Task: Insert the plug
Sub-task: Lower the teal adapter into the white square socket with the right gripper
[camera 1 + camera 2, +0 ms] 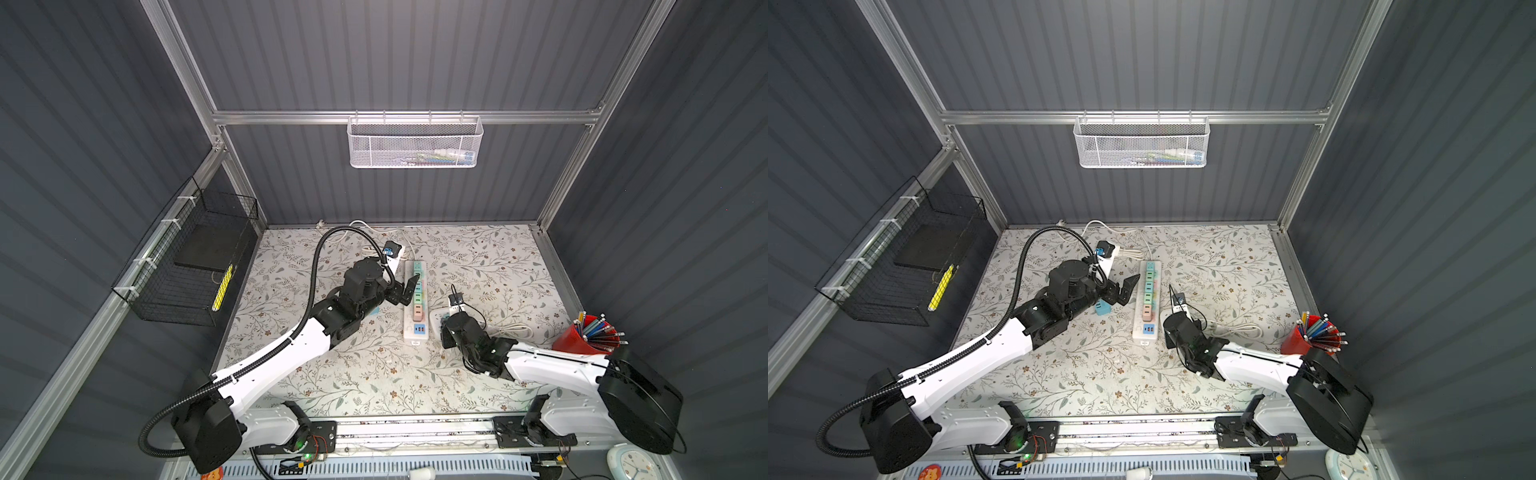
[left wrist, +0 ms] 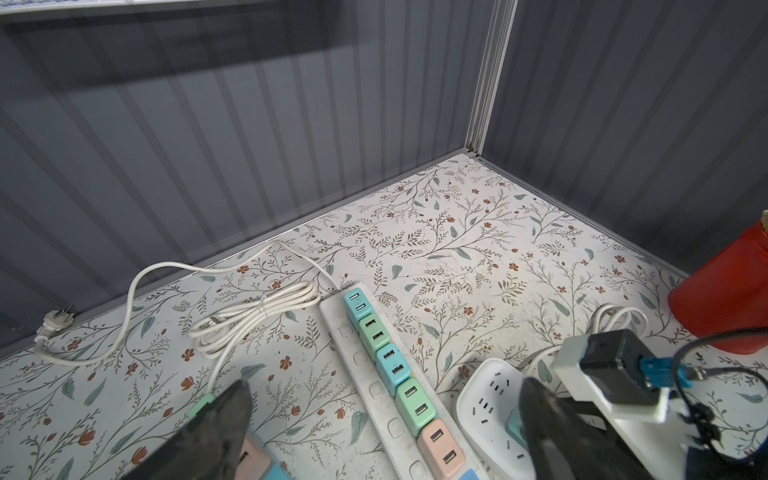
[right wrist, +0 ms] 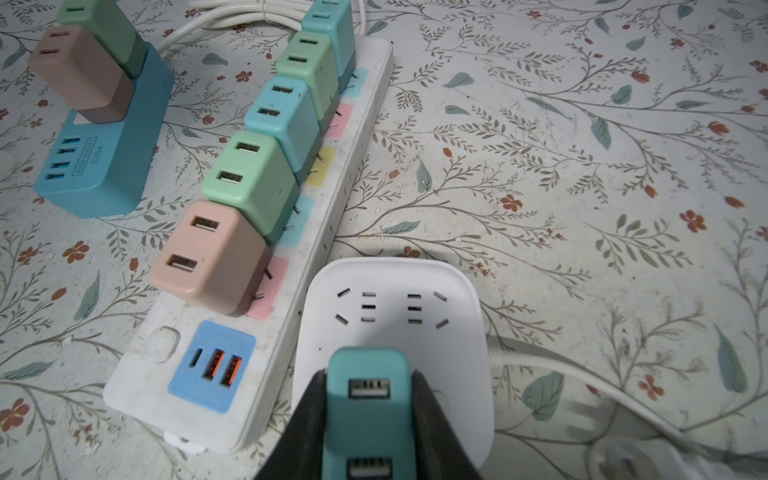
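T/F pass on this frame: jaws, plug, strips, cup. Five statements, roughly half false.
1. The right gripper has its jaws shut on the teal plug. True.
2. The left gripper holds a pink charger. False: its jaws stand open and hold nothing.
3. Five chargers sit in the long white strip. True.
4. The pen cup is blue. False: it is red.
5. Every socket on the square white block is filled. False: the holes beyond the teal plug are empty.
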Available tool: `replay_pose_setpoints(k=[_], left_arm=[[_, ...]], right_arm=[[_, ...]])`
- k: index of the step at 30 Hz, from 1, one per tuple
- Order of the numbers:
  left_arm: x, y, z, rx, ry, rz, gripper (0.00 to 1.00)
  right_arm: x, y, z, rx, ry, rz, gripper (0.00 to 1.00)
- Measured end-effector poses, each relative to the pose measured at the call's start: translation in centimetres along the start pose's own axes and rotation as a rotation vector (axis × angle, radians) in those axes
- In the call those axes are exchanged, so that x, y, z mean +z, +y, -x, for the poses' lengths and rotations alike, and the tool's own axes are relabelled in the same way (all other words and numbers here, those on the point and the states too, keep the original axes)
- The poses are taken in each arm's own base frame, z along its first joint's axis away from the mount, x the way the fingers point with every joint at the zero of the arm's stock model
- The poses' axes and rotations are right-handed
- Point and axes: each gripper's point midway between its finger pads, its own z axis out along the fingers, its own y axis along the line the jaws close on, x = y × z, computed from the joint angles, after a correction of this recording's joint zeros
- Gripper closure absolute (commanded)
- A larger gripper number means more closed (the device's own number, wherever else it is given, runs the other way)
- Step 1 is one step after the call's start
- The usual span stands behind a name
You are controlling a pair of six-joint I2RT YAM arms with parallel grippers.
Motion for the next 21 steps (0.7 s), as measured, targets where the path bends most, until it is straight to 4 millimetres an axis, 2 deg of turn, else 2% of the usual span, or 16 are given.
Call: replay_pose_setpoints(k=[4,7,15,17,21], left_arm=[[-0.1,0.0,0.1,0.0,-0.002,0.0,0.0],[-0.3,0.0,0.3,-0.001,-0.009,-0.001,0.0],[-0.5,0.0,0.7,-0.003,-0.023,0.001,0.0],[-0.5,0.0,0.7,-0.003,-0.023,0.001,0.0],[-0.5,0.0,0.7,-0.003,-0.023,0.001,0.0]], right_arm=[[0.6,0.5,0.2,0.003,-0.006,-0.033,0.82],[1.2,0.8,-0.7,-0.001,0.008,-0.056,0.82],[1.8,1.1,-0.5,0.046,-0.024,-0.081,0.81],[1.8,1.3,-0.3,0.047,-0.028,-0.081,0.76],[1.7,1.7,-0.1,0.021,0.005,-0.076,0.59]])
